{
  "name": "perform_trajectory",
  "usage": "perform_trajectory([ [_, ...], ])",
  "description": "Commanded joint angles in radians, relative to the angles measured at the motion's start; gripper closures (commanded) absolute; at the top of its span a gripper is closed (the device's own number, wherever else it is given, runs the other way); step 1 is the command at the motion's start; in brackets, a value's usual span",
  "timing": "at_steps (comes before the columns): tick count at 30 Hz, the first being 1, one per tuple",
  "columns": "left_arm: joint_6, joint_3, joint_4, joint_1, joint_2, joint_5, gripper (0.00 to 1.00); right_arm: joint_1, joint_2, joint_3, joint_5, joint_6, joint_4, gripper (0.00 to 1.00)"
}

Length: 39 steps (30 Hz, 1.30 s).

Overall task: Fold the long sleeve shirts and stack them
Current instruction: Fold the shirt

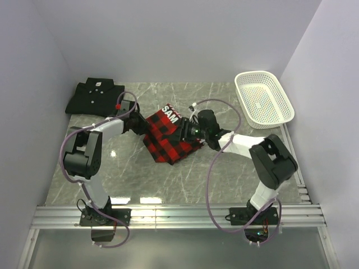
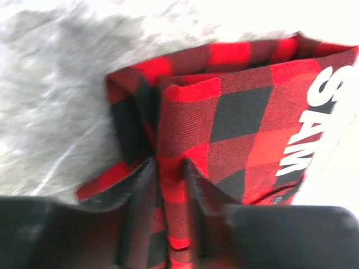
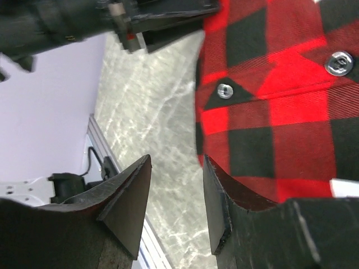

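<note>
The red-and-black plaid shirt with white letters lies partly folded at the table's middle. My left gripper is at its left edge, and in the left wrist view the gripper is shut on a fold of the plaid cloth. My right gripper is above the shirt's middle. In the right wrist view it is open with only table between the jaws, and the plaid with its snaps lies just beside the right finger. The plain black shirt lies folded at the far left corner.
A white mesh basket stands at the far right. The grey marble table has a metal rail along its near edge. My left arm shows at the top of the right wrist view. Walls close in on three sides.
</note>
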Motion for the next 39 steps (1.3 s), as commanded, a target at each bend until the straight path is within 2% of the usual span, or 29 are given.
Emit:
perform_trajectory([
  [1,-0.010,-0.053,0.024,0.002,-0.043,-0.028,0.70,0.012,0.071,0.020,-0.058,0.029,0.057,0.50],
  [4,0.005,-0.084,0.012,0.005,-0.046,-0.052,0.87,0.030,0.130,0.013,-0.073,0.037,0.037,0.51],
  [10,0.019,-0.134,-0.010,0.018,-0.073,-0.098,0.89,0.061,0.239,0.034,-0.130,0.029,-0.052,0.51],
  [14,0.016,-0.139,-0.045,0.037,-0.100,-0.140,0.87,0.061,0.280,0.094,-0.138,-0.015,-0.182,0.50],
  [17,0.014,-0.130,-0.072,0.042,-0.126,-0.155,0.83,0.060,0.262,0.125,-0.134,-0.067,-0.258,0.51],
  [20,0.032,-0.096,-0.108,0.043,-0.159,-0.155,0.73,0.049,0.181,0.117,-0.102,-0.095,-0.250,0.52],
  [25,0.069,0.001,-0.174,0.043,-0.228,-0.155,0.41,-0.015,-0.016,0.169,-0.072,-0.138,-0.280,0.50],
  [27,0.083,0.043,-0.174,0.042,-0.247,-0.155,0.33,-0.069,-0.060,0.185,-0.081,-0.132,-0.263,0.49],
  [29,0.092,0.080,-0.145,0.032,-0.262,-0.125,0.32,-0.109,-0.069,0.186,-0.104,-0.092,-0.214,0.49],
  [31,0.095,0.112,-0.102,0.019,-0.249,-0.062,0.33,-0.162,-0.059,0.185,-0.134,-0.043,-0.147,0.49],
  [33,0.091,0.136,-0.028,-0.007,-0.219,0.015,0.39,-0.184,-0.016,0.189,-0.173,-0.006,-0.109,0.49],
  [35,0.083,0.178,0.009,-0.038,-0.152,0.050,0.42,-0.204,0.024,0.171,-0.187,0.054,-0.016,0.49],
  [39,0.056,0.223,0.103,-0.066,-0.022,0.119,0.55,-0.227,0.105,0.142,-0.193,0.112,0.073,0.49],
])
